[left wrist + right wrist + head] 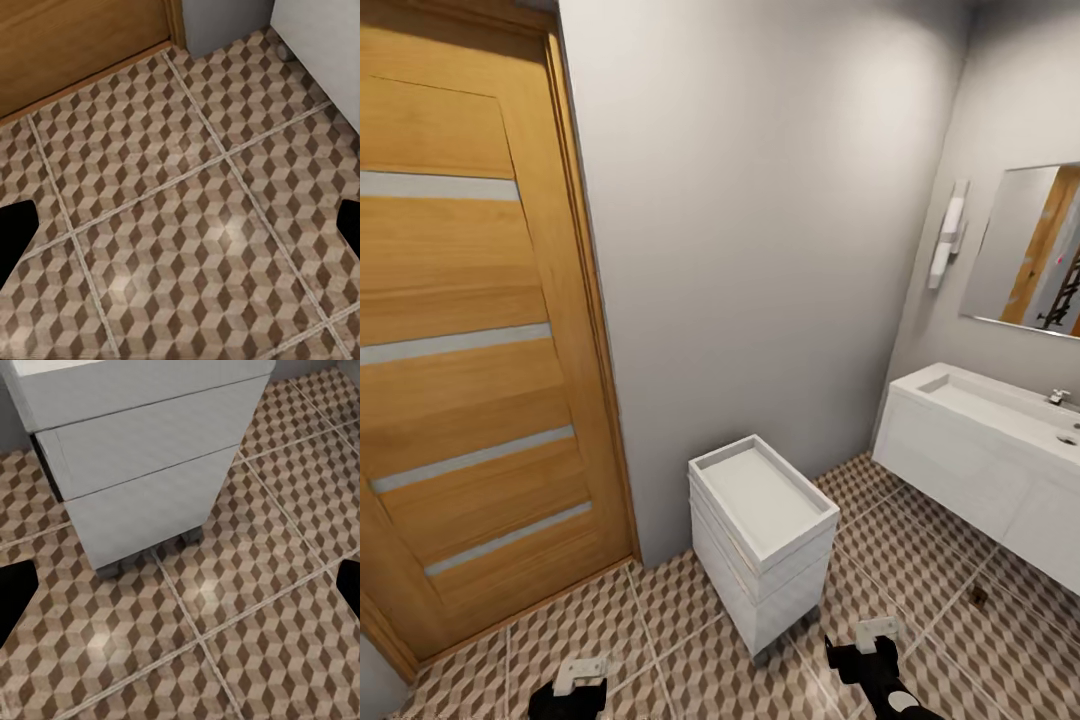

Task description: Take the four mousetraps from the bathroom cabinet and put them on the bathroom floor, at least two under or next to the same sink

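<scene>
Head view: patterned bathroom floor (920, 560) running open between a small white drawer unit (760, 540) at centre and the sink (1000, 420) along the right wall. Unit standing just off the grey wall (760, 220), on short legs, top rimmed like a tray. Wooden door (470, 330) shut at left, its lower edge meeting the tiles. Mirror (1030, 250) above the sink, wall lamp (950, 235) beside it. A small dark speck (978, 596) on the tiles below the sink, possibly a mousetrap, too small to tell.

At the bottom edge, left gripper (582, 675) over bare tiles near the door, right gripper (877, 634) just right of the unit's front corner; both low, cropped.

Left wrist view: open tile all round, door foot (82, 45) and a corner of the white unit (322, 45) at the far edge; fingers (15, 240) as dark shapes at both picture sides, well apart.

Right wrist view: unit's drawer fronts (150, 457) and legs close ahead, grout lines crossing bare floor beneath; fingers (349, 585) likewise spread wide, nothing between.
</scene>
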Tool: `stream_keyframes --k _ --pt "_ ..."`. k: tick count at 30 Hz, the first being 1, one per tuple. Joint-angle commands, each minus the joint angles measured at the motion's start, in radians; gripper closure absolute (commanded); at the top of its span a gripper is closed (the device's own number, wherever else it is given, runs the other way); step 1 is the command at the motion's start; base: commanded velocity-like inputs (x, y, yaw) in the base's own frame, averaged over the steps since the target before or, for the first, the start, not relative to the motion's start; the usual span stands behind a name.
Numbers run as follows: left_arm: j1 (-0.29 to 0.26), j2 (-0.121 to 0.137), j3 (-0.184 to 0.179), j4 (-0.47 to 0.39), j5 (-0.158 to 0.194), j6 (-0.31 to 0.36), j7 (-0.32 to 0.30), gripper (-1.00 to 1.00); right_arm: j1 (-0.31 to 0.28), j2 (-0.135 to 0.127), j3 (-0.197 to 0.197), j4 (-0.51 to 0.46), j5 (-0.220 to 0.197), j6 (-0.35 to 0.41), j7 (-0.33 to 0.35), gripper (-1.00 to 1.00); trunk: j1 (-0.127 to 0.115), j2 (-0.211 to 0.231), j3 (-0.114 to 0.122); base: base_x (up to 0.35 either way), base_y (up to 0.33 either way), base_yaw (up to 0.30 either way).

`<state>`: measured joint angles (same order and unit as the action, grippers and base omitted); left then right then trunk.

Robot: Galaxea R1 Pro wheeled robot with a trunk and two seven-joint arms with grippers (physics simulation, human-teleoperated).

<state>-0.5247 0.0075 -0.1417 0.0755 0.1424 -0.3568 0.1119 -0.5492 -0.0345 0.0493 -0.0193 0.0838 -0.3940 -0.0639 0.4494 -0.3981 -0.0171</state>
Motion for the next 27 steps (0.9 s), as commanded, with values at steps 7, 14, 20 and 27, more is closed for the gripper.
stream_keyframes --k 7,14,20,27 --pt "-0.002 0.000 -0.009 0.004 0.009 -0.007 0.000 -1.00 -0.001 0.000 0.004 0.001 0.009 -0.002 -0.007 -1.00 0.001 -0.002 -0.002 0.000 0.000 0.239" --pt "-0.002 0.000 -0.009 0.004 0.009 -0.006 0.000 -1.00 -0.001 0.000 0.004 0.001 0.009 -0.002 -0.007 -1.00 0.001 -0.002 -0.002 0.000 0.000 0.239" --pt "-0.001 0.000 -0.009 0.004 0.009 -0.006 0.000 -1.00 -0.001 0.001 0.004 0.001 0.008 -0.002 -0.007 -1.00 0.001 -0.002 -0.002 0.000 0.000 0.239" --pt "-0.001 0.000 -0.009 0.004 0.009 -0.006 0.000 -1.00 -0.001 0.001 0.004 0.001 0.009 -0.001 -0.007 -1.00 0.001 -0.002 -0.002 0.000 0.000 0.238"
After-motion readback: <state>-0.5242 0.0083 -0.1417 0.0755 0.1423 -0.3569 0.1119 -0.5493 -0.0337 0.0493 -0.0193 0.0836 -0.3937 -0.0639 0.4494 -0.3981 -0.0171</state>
